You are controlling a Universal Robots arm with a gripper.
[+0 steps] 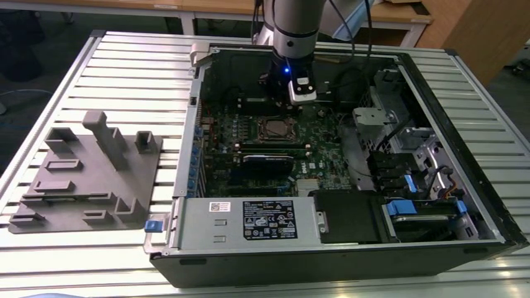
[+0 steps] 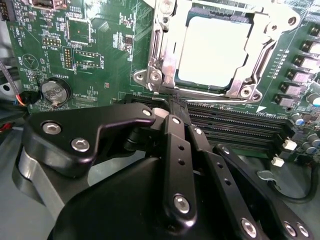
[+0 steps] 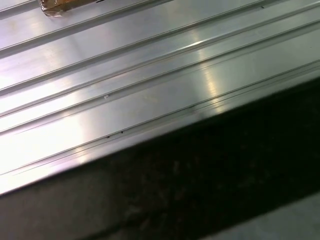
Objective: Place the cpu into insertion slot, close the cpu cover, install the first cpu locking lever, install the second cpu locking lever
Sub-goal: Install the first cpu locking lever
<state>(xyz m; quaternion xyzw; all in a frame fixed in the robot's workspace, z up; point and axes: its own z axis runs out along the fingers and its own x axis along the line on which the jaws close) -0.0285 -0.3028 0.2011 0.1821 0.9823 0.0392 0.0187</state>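
cpu (image 2: 212,50): one, under one cpu cover (image 2: 166,52);
hand (image 2: 173,107): yours is clenched, empty, near the cover's edge

**Markings present, none legible**

A black-and-white label (image 1: 269,220) sits on the silver power supply housing (image 1: 203,237), with a small white sticker (image 1: 218,206) just beside it. The print on both is too small to read. In the second wrist view, white silkscreen lettering and a triangle sign (image 2: 31,62) stand on the green circuit board (image 2: 110,55), but the characters cannot be made out. The top of the cpu (image 2: 212,50) is washed out by glare.
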